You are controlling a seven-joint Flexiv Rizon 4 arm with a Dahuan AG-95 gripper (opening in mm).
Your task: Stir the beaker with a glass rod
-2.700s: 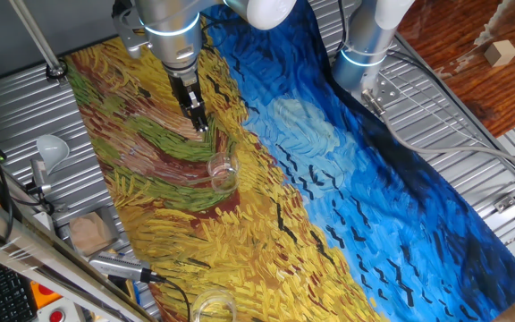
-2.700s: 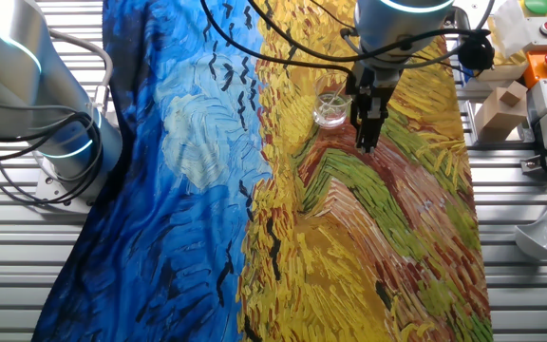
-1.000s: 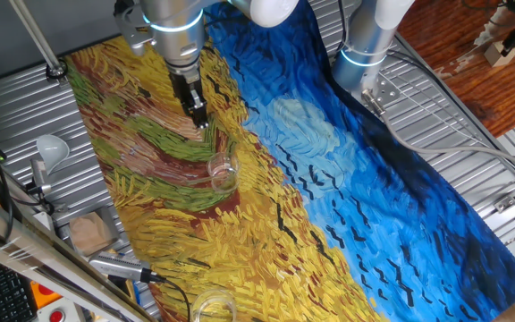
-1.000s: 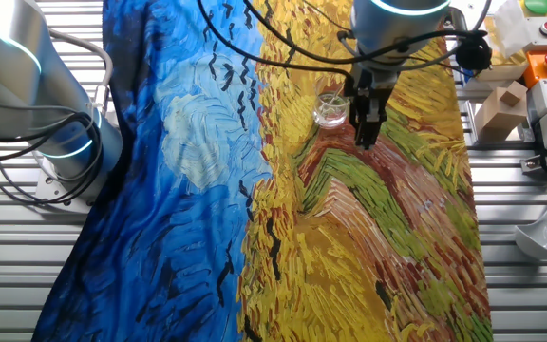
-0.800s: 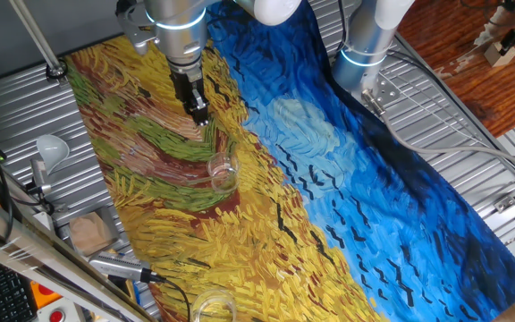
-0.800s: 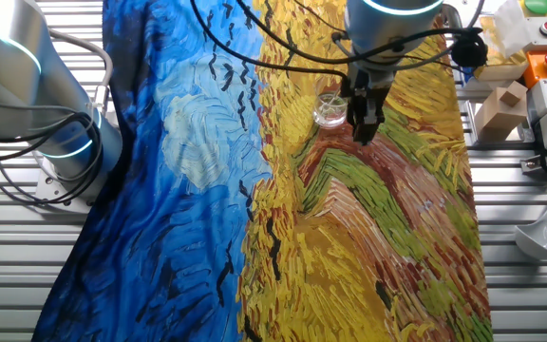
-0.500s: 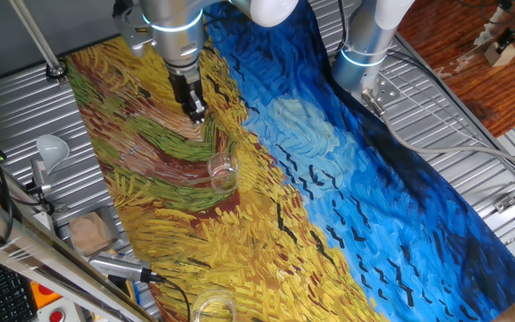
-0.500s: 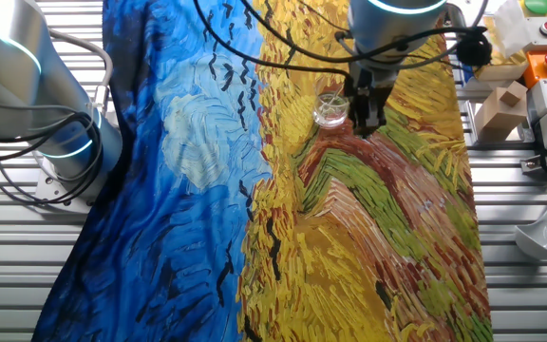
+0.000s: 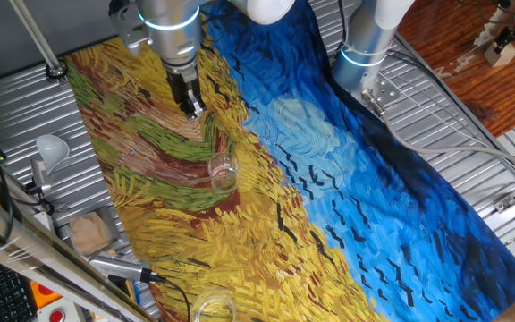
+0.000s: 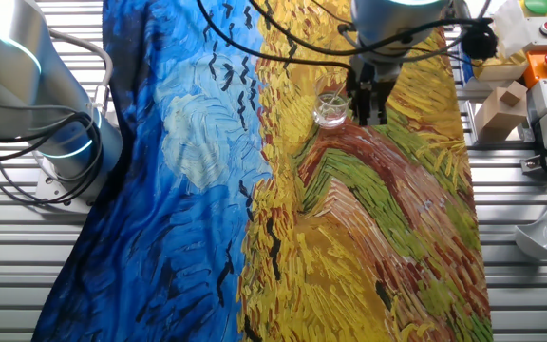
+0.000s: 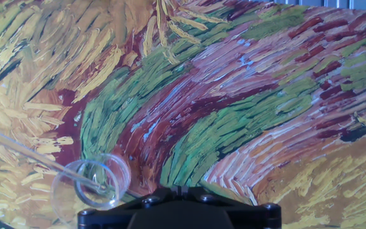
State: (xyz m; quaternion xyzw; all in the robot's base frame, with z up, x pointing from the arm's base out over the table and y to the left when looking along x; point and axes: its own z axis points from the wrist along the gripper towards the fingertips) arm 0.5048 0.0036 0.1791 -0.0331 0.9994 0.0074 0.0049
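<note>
One black two-finger gripper hanging well above painted cloth, finger state unreadable; small clear glass beaker sitting upright nearby, thin transparent glass rod leaning inside, untouched.

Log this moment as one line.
pincer: beside beaker, grip unclear | glass rod: one end in beaker, slanting out
</note>
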